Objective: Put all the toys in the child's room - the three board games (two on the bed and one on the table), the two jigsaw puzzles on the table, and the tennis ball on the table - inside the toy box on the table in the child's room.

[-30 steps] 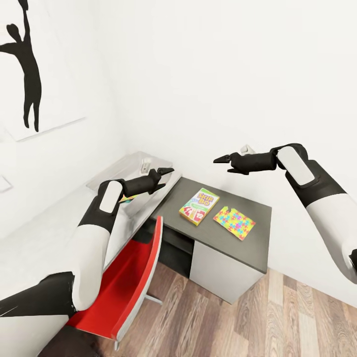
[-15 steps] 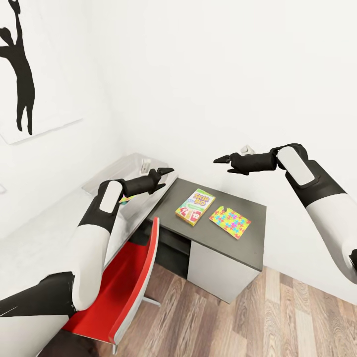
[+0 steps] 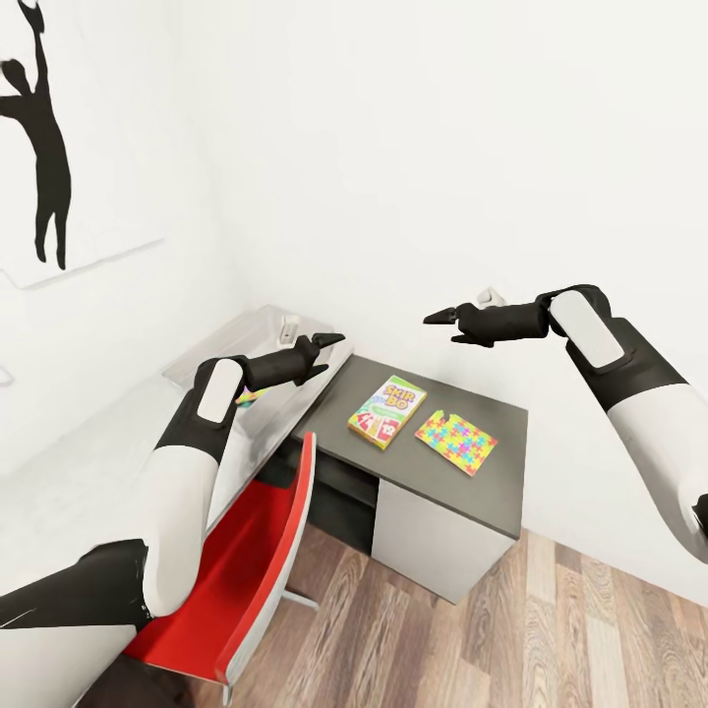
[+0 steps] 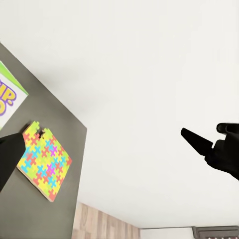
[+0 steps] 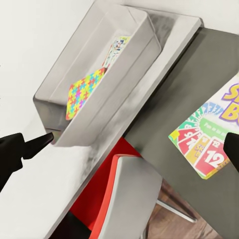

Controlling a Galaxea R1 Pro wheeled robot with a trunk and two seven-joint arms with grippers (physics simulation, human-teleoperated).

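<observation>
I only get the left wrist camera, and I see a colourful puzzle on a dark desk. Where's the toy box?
Observer: The toy box sits on the pale table top, right beside that dark desk.
Operator: Is anything in it?
Observer: Yes, a second jigsaw puzzle lies inside it.
Operator: What's the box next to my puzzle? I just see a corner.
Observer: A Skip-Bo game box, lying flat on the dark desk, close to your puzzle but not touching it.
</observation>
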